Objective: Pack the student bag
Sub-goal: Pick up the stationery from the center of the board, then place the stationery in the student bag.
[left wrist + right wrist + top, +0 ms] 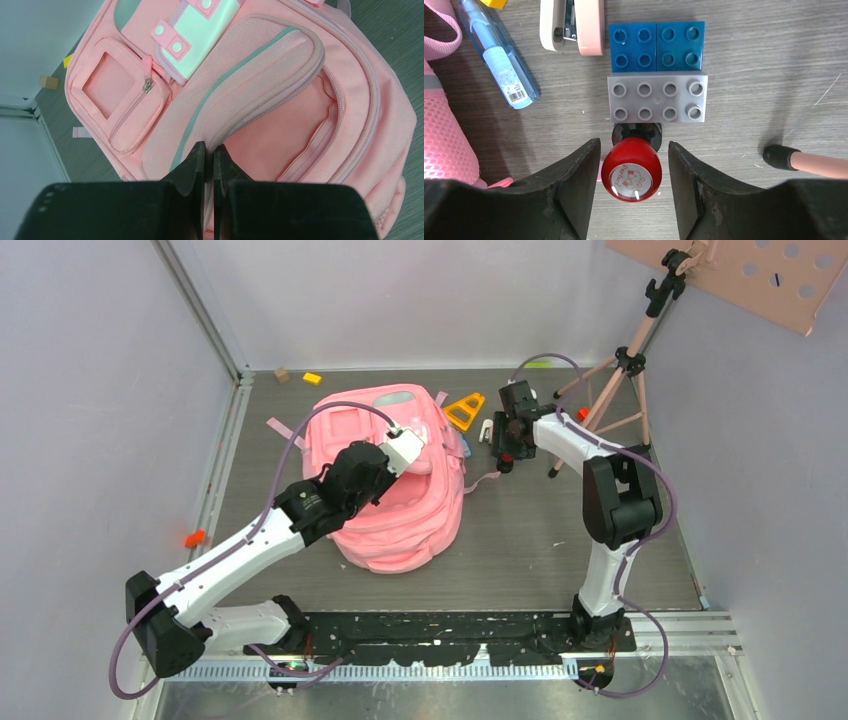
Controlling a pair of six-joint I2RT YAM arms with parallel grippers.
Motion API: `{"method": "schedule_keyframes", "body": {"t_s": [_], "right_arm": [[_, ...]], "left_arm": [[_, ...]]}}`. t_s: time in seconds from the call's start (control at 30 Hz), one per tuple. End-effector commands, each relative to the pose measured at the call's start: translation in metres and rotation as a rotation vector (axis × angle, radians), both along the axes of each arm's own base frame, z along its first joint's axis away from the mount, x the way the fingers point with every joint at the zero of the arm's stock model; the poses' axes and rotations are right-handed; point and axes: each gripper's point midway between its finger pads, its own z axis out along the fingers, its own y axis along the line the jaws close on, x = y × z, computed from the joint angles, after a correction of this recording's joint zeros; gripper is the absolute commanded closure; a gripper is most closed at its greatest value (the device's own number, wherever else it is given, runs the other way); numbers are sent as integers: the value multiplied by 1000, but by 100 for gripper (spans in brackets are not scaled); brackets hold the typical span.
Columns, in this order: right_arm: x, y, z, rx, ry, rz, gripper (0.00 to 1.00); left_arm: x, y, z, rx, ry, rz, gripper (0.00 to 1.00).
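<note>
Jaws clenched on the bag [280, 100] at left gripper [209, 150], spread round a stamp [631, 172] at right gripper [633, 146]. Soft, floppy; pinch seams, flaps.

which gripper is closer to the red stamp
Right. The right gripper straddles the red stamp, with an open finger on either side of it. The left gripper is away over the student bag, closed on its pink fabric.
</note>
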Motion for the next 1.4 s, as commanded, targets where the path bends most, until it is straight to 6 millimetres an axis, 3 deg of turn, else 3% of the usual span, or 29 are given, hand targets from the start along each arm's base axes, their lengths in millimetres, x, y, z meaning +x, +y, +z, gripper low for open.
{"method": "schedule_keyframes", "body": {"t_s": [0.0, 0.1, 0.17, 0.23, 0.37, 0.47, 0.63, 0.93, 1.2, 1.37], "right_arm": [[17, 1, 14, -6, -46, 2, 44], [17, 0, 12, -12, -39, 3, 50], [15, -3, 11, -28, -28, -2, 59], [12, -5, 11, -37, -20, -5, 75], [5, -9, 33, -35, -49, -13, 97], [-4, -6, 57, -2, -87, -19, 99], [-30, 12, 115, 115, -221, -3, 100], [-86, 90, 191, 189, -514, 225, 100], [-147, 152, 209, 252, -626, 492, 100], [-176, 181, 217, 328, -678, 564, 99]], "left_arm": [[12, -11, 38, -125, -104, 13, 100], [12, -11, 39, -129, -105, 13, 100], [12, -11, 40, -130, -106, 13, 100], [11, -11, 40, -136, -102, 12, 100], [10, -14, 44, -159, -92, 6, 100], [11, -15, 43, -188, -59, 4, 100], [11, -20, 47, -239, -8, -19, 100], [22, -21, 39, -275, 98, -9, 100], [27, -11, 29, -272, 111, 26, 100], [29, -10, 23, -284, 145, 37, 100]]}}
